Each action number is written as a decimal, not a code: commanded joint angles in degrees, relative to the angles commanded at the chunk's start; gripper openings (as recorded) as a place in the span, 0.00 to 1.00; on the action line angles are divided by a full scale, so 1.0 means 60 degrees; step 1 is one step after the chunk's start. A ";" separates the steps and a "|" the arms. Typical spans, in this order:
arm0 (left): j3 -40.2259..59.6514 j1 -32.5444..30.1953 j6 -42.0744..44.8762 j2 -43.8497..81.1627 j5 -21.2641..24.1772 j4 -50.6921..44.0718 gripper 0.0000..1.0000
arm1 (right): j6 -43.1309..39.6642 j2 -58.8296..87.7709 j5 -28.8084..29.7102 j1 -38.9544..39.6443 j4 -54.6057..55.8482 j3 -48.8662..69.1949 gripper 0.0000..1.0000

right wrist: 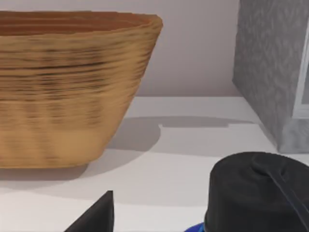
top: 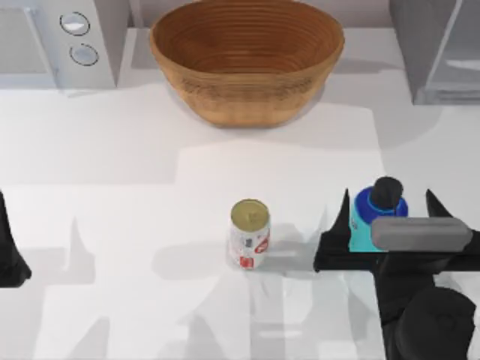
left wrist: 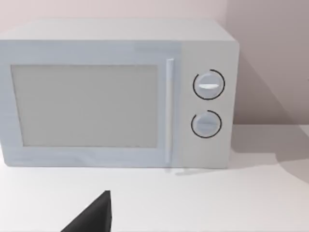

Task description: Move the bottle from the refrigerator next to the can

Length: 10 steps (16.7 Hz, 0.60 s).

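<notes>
From above, the white tabletop (top: pixel 112 165) runs back to a pale wall, with soft grey shadows across it. The small white drink can with red markings and a dull gold top (top: pixel 250 234) stands upright near the middle. Behind the can, against the wall, sits a wide round woven brown basket (top: pixel 247 58). Left of the basket stands a light grey microwave with two round knobs (top: pixel 60 37); right of the basket stands the grey boxy refrigerator with a pale glassy door panel (top: pixel 439 49). To the right of the can, a short way apart from it, the squat teal-blue bottle with a black round cap (top: pixel 379 214) stands upright between the spread fingers of the right claw (top: pixel 390 210); the fingers stand wide on either side and do not press it. The left arm (top: pixel 11 251) sits at the tabletop's left edge, well away from the can.

The left wrist view faces the microwave front on the tabletop, wall behind; one dark finger (left wrist: pixel 91 215) of the left claw shows, and I cannot tell how far that claw is open.

The right wrist view shows the bottle's black cap close up, with the basket and the refrigerator's grey side beyond it on the tabletop.
</notes>
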 joint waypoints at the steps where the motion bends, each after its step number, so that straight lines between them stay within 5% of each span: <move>1: 0.0000 0.0000 0.0000 0.0000 0.0000 0.0000 1.00 | 0.0005 -0.0010 0.0200 0.0201 0.0105 -0.0130 1.00; 10: 0.0000 0.0000 0.0000 0.0000 0.0000 0.0000 1.00 | 0.0006 0.0541 0.0194 0.0395 -0.0052 -0.0397 1.00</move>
